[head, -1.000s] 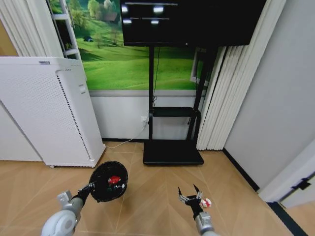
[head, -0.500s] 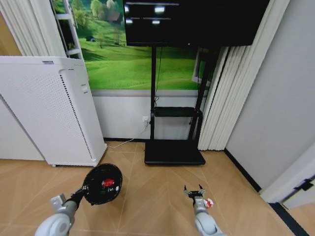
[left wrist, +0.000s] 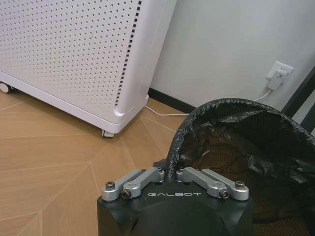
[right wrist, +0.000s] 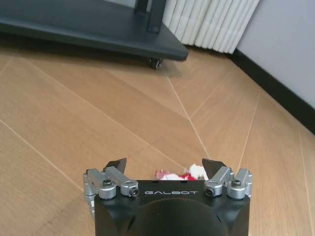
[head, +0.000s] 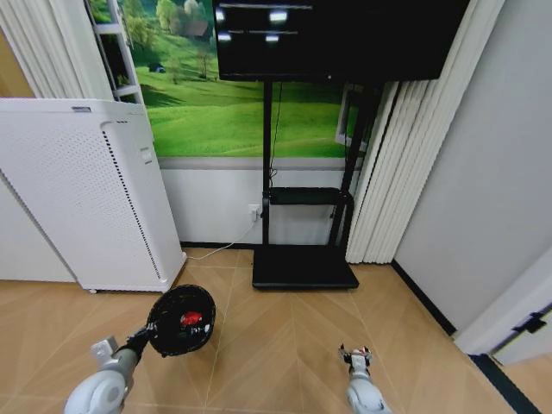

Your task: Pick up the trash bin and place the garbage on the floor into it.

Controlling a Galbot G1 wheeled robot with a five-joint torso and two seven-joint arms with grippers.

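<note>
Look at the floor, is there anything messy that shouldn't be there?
Yes. A crumpled red-and-white wrapper lies on the wooden floor, between the open fingers of the right gripper. The left gripper holds the trash bin by its rim.

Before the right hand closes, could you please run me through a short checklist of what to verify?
1. Left hand gripping the trash bin by its rim: ok, shut on the rim, bin held off the floor.
2. Right hand open: ok, fingers spread wide.
3. Red-and-white wrapper between the right fingers: ok, it lies in the gap.
4. Right hand low enough to pinch the wrapper: cannot tell, the hand body hides the contact.
5. Bin mouth open to receive: ok, the black liner gapes and red garbage already lies inside.
6. Floor around the wrapper free of obstacles: ok, bare wood.
</note>
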